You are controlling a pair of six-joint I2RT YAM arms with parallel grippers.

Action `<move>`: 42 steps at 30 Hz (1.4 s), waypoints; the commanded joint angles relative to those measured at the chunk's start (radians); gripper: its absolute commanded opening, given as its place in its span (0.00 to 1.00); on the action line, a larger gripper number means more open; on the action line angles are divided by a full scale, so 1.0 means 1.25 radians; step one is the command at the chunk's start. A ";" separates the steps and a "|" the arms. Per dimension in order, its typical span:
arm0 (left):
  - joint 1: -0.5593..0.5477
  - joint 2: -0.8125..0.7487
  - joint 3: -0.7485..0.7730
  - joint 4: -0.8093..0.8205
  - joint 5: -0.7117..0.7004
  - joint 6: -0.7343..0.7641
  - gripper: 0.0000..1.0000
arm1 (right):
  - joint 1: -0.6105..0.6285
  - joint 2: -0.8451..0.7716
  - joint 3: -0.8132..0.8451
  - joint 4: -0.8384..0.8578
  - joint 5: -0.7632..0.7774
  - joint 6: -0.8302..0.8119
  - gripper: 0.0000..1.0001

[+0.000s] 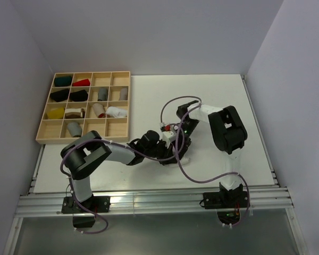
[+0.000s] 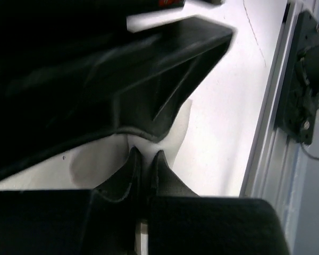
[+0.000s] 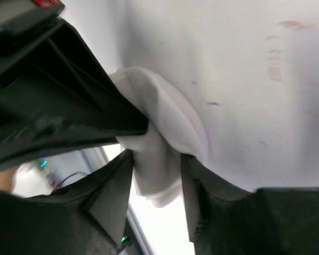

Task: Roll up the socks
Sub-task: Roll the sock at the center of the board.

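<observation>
R gripper (image 3: 157, 158) fingers stand apart, white sock (image 3: 167, 106) bunched between them, mid table (image 1: 228, 95), near side. L gripper (image 2: 145, 155) jaws pressed together at sock's edge; can't tell if cloth is caught. Wooden tray (image 1: 82, 140) far left.

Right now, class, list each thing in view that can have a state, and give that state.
Left gripper: jaws shut, tips at the white sock.
Right gripper: jaws apart, that sock between them.
White sock: bunched up.
Tray: some compartments hold cloth bundles, others empty.
</observation>
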 commanded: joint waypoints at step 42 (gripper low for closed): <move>0.173 0.263 0.244 -0.488 0.264 -0.174 0.00 | 0.153 -0.661 -0.552 0.653 0.280 0.000 0.59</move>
